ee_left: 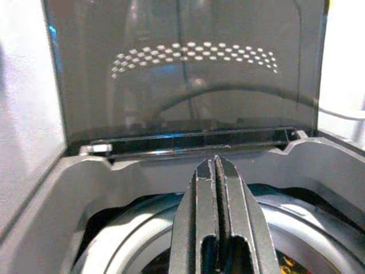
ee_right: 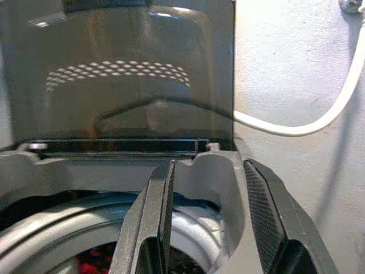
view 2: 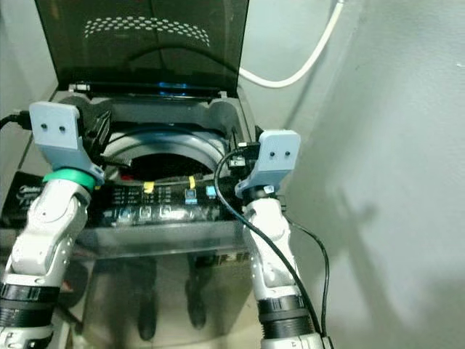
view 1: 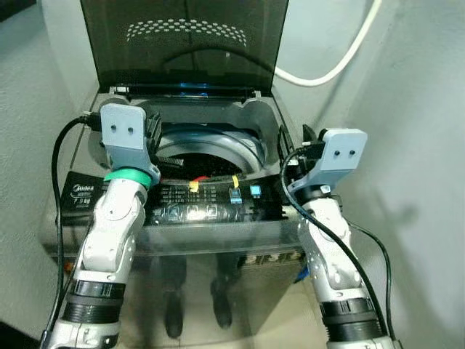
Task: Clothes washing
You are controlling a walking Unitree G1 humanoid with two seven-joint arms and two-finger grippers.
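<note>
The tall dark tinted lid of the grey top-loading washing machine stands upright, likely stiff and light, best taken at its free edge; left pincer pressed together, right pincer spread, one at each side of the round steel drum

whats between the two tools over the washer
Between the left tool and the right tool lies the washer's open drum mouth, dark inside, with the control strip along its near edge, as the left eye view shows.
</note>
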